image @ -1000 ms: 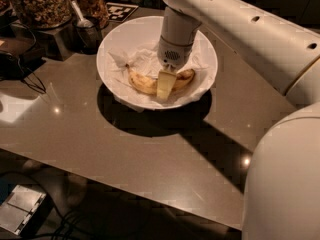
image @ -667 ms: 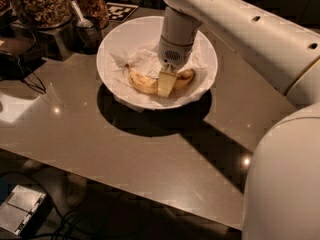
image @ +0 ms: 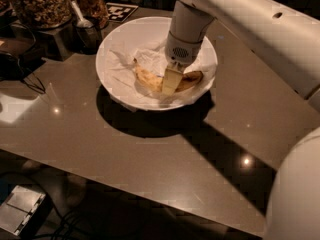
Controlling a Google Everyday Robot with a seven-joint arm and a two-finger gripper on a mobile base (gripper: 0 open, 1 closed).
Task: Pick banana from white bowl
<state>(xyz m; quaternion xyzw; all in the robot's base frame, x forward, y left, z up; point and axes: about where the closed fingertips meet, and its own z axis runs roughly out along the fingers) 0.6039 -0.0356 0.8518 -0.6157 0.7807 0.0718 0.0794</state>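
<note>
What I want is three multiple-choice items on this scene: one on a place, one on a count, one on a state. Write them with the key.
1. The glass jars of nuts stand: A) at the table's far left, beyond the white bowl; B) at its near edge; C) inside the bowl.
2. Bananas in the bowl: A) three; B) one; C) none.
3. The banana is: A) lifted clear; B) lying on the table; C) resting on the bowl's paper.
Key: 1 A, the jars sit top left behind the bowl. 2 B, a single banana shows. 3 A, it is just off the paper with the pincer closed at its middle.
</note>
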